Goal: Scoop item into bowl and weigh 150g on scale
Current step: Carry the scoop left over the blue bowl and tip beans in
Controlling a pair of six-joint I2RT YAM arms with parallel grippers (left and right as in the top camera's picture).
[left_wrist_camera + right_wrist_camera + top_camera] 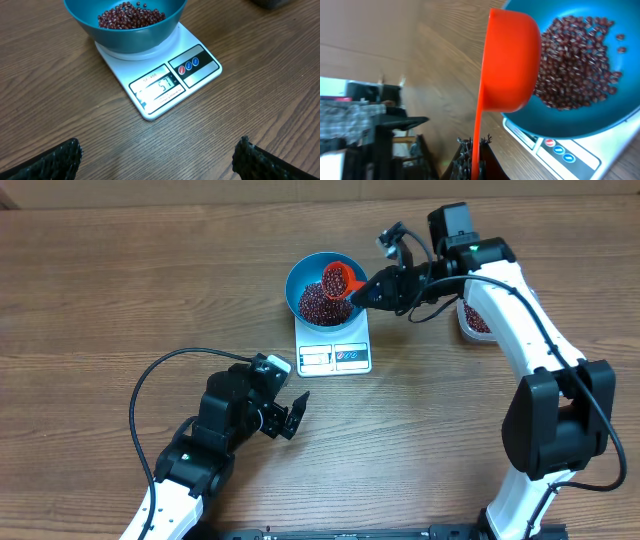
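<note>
the right gripper [362, 292] pinches the orange scoop [339, 279], its cup tipped over the beans [318, 306] in the bowl [303, 272].

Overhead: high, straight down on counter [120, 270]; scale [334, 358] in upper centre of frame. Left wrist: low, near, looks across counter at scale mid-frame, bowl [125, 40] at top edge. Right wrist: very near, rolled sideways, bowl at right of frame. All three views share bowl and scale.

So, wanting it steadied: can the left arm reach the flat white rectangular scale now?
Probably yes: the open left gripper faces the scale across bare wooden tabletop, nothing lying between.
</note>
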